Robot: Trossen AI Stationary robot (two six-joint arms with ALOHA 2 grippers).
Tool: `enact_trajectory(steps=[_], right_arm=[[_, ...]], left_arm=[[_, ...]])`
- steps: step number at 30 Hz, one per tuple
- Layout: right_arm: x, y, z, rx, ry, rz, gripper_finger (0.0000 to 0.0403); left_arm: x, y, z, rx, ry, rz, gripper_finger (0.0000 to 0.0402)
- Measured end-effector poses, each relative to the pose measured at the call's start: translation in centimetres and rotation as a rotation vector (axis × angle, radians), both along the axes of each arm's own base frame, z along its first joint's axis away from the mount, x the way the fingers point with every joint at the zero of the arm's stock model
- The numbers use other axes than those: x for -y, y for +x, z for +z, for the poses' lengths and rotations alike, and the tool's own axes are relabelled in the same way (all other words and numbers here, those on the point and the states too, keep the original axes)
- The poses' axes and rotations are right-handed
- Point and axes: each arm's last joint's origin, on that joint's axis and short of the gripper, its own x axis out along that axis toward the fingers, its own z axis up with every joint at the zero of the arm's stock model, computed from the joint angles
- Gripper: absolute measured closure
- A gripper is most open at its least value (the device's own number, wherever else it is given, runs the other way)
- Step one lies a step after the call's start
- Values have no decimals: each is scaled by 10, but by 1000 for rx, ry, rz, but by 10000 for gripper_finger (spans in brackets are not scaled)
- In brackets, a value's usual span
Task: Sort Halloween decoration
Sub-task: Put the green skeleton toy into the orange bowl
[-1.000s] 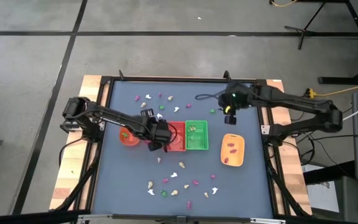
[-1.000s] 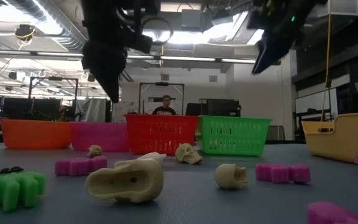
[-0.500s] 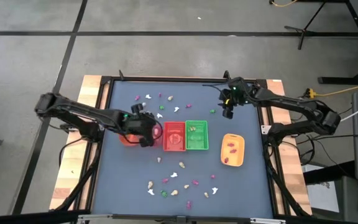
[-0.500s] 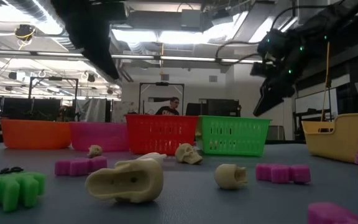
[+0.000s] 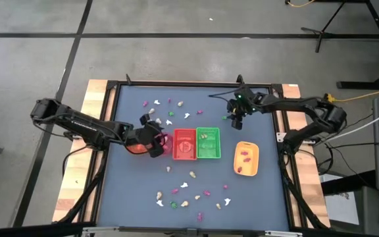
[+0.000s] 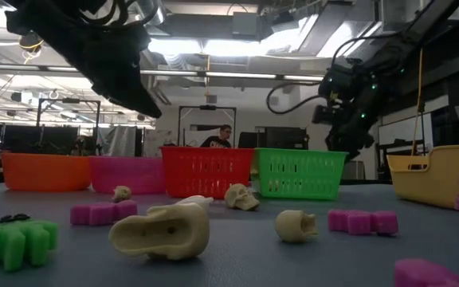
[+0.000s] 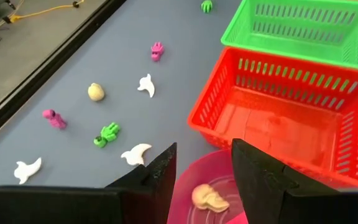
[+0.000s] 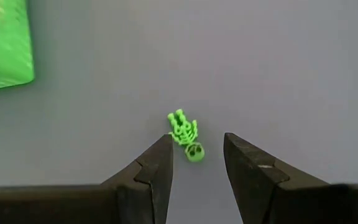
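green target: small green skeleton [image 8: 184,135] on bare grey table [image 8: 278,62], straight ahead of my right gripper [image 8: 196,163], centred in the gap between my fingers, nothing gripped.
right wrist view: skeleton's long axis runs slightly skewed to the line I look along, skull end nearest me, legs away; jaws parted wider than the figure, straddling it. Green basket [image 8: 4,43] off to one side.
high view: right gripper [image 5: 236,118] just right of the table's centre, near the basket's far right corner; closer to this piece than my left.
high view, left: left gripper [image 5: 151,135] over the pink bowl [image 5: 164,143], just beside the red basket [image 5: 184,144].
left wrist view: fingers apart, empty; cream skull [image 7: 205,198] lies in the pink bowl under them.
low view: right arm bent down steeply, wrist pointing at the table behind the green basket.
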Motion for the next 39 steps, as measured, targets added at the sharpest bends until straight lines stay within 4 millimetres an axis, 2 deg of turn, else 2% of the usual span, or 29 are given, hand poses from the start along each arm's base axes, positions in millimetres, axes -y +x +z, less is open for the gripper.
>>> enact_trajectory(steps=[15, 39], right_arm=[[6, 7, -25, -44, 17, 24, 260], [6, 8, -26, -43, 14, 25, 260]], left_arm=[[0, 0, 0, 10, -6, 4, 264], [0, 0, 0, 11, -4, 7, 264]])
